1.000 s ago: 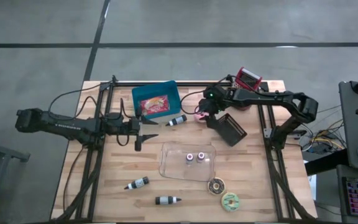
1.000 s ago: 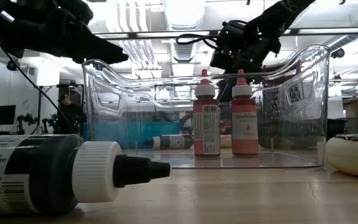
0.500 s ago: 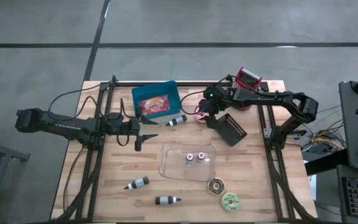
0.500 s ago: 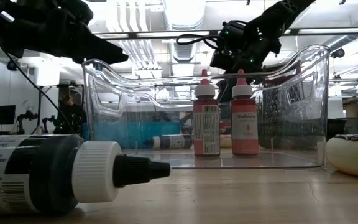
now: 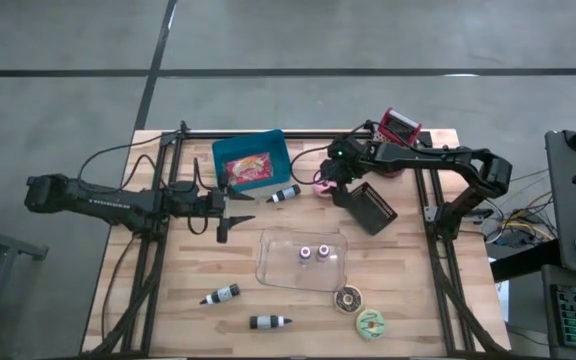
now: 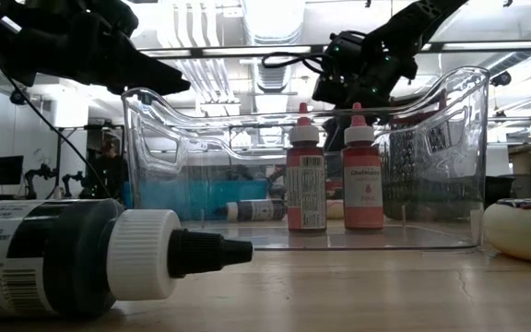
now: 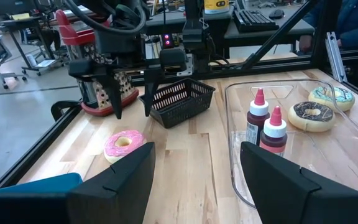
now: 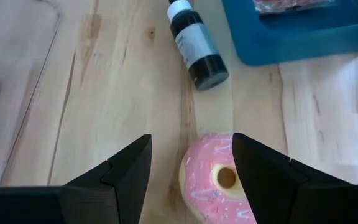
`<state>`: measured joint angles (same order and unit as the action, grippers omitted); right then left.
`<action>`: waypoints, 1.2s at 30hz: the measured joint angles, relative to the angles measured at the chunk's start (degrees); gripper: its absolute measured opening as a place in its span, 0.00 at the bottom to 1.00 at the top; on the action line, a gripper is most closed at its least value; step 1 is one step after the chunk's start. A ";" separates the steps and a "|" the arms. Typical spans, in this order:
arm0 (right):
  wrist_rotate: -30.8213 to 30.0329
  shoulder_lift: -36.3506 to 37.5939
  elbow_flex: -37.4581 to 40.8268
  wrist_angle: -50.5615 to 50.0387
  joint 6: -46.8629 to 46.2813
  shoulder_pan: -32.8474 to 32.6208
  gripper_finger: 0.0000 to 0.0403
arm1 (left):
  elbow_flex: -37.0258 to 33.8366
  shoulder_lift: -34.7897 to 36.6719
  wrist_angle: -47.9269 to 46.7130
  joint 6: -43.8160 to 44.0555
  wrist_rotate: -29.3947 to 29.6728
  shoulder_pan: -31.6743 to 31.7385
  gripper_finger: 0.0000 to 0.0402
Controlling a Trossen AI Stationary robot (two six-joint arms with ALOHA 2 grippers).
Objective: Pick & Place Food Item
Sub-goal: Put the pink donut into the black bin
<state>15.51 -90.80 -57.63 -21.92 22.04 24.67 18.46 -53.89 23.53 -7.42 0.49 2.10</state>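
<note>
Right wrist view, right gripper (image 8: pixel 191 163) spread wide over pink donut (image 8: pixel 219 180) near table's far edge, left gripper (image 5: pixel 236 209) likewise spread, empty.

The wooden table (image 5: pixel 183 270) bears a blue bin (image 5: pixel 252 163), clear tray (image 5: pixel 301 259), black basket (image 5: pixel 370 208), pink donut (image 5: pixel 322 188), two more donuts (image 5: pixel 347 298) (image 5: pixel 372 324), three dark bottles (image 5: pixel 285 193) (image 5: pixel 220 295) (image 5: pixel 269 322), and perhaps a red appliance (image 5: pixel 399 127)
</note>
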 joint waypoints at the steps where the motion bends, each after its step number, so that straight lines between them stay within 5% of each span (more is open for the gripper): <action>1: -0.01 0.00 0.00 -0.63 0.00 0.00 0.54 | 0.00 0.00 0.00 -0.01 0.01 -0.01 0.59; 21: -3.67 -0.24 -0.04 -3.37 1.84 0.26 0.54 | 0.00 0.00 0.15 -0.61 0.72 -0.02 0.59; 36: -5.02 -12.87 -12.03 -15.03 4.12 0.24 0.54 | 0.00 0.04 1.31 -1.14 0.85 0.03 0.59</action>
<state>10.49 -103.68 -69.66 -36.95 26.17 24.91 18.46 -53.84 24.84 -8.56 1.34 2.13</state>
